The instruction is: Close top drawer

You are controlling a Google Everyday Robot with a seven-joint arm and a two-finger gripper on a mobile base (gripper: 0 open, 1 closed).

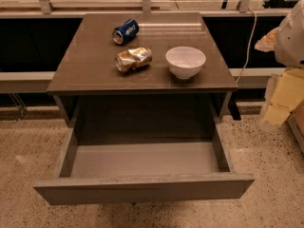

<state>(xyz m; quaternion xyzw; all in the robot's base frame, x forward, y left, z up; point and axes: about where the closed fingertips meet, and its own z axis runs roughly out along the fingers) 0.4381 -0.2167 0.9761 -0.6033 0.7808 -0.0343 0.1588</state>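
The top drawer (142, 188) stands pulled far out of the grey-brown cabinet toward me. Its plain flat front panel runs across the bottom of the camera view, and its lighter grey box (145, 158) is empty inside. My gripper (278, 106) is at the right edge of the view, pale yellow below a white arm housing (293, 34). It hangs to the right of the cabinet well above tabletop height, apart from the drawer and touching nothing.
On the cabinet's tabletop (90, 70) lie a blue can (126, 31) on its side, a crushed golden can (134, 59) and a white bowl (185, 61). A white cable (247, 46) hangs behind right. Speckled floor (28, 151) surrounds the cabinet.
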